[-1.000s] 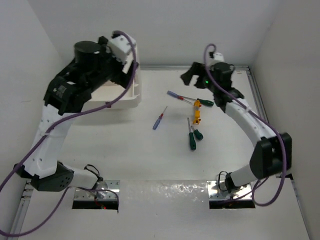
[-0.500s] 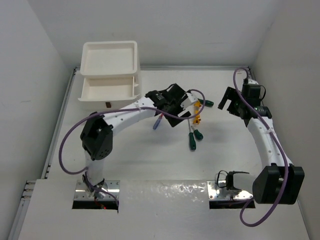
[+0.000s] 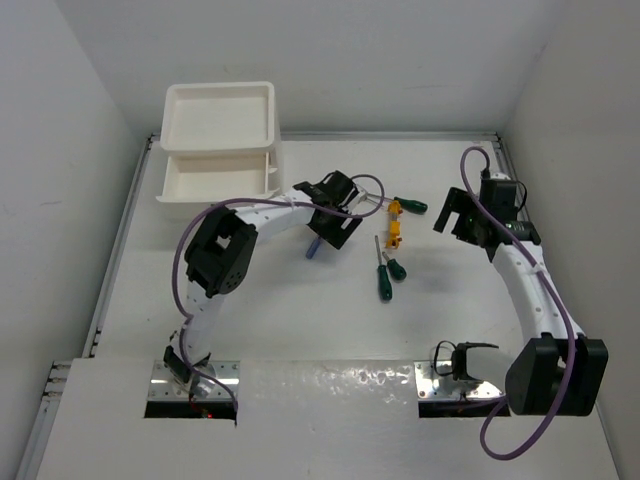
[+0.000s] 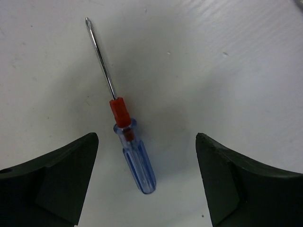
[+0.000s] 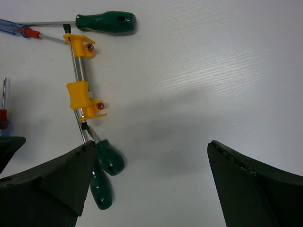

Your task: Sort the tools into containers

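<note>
Top external: three green screwdrivers [image 5: 106,22], two blue-red screwdrivers [image 4: 135,158] and one yellow tool [image 5: 80,94] are laid on the bench [image 3: 300,330] near one white container [image 3: 219,87]. Left end effector [image 4: 147,151] is spread astride one blue-red; right end effector [image 5: 152,151] is spread.

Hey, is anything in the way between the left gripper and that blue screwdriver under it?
Nothing visible is. The blue screwdriver lies flat on the table, between the open fingers of the left gripper, with nothing over it.
</note>
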Robot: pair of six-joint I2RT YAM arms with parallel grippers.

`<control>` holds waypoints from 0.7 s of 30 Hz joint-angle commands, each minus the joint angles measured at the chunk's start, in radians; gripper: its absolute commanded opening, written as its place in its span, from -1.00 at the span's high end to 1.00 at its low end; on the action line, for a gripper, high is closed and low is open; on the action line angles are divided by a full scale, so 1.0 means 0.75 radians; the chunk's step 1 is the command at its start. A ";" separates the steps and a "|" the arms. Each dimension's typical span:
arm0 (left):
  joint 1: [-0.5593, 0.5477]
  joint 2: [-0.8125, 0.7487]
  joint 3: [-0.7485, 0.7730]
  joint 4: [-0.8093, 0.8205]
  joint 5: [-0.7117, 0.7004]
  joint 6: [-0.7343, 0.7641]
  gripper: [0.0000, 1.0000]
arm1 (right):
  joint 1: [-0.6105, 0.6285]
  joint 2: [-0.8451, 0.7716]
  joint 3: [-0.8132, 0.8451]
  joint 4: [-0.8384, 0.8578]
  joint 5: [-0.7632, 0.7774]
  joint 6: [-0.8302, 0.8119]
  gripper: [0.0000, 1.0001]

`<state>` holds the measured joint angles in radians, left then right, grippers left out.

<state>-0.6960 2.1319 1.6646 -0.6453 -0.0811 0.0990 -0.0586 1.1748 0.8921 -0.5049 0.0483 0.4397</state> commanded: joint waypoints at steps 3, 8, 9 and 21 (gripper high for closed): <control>0.038 0.098 0.069 0.040 -0.005 -0.042 -0.36 | -0.002 -0.075 -0.050 0.076 -0.048 -0.028 -0.94; 0.038 0.109 -0.008 0.036 0.053 -0.034 0.16 | -0.002 -0.098 -0.028 0.070 -0.028 -0.044 -0.94; 0.038 0.111 -0.019 0.032 0.067 -0.032 0.29 | -0.004 -0.100 -0.016 0.072 -0.028 -0.046 -0.93; 0.016 0.019 0.516 -0.240 0.188 0.162 1.00 | -0.002 -0.112 0.085 0.086 -0.134 -0.107 -0.90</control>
<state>-0.6727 2.2078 1.8294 -0.7925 0.0265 0.1452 -0.0586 1.1080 0.8928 -0.4667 -0.0090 0.4049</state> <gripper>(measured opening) 0.180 0.951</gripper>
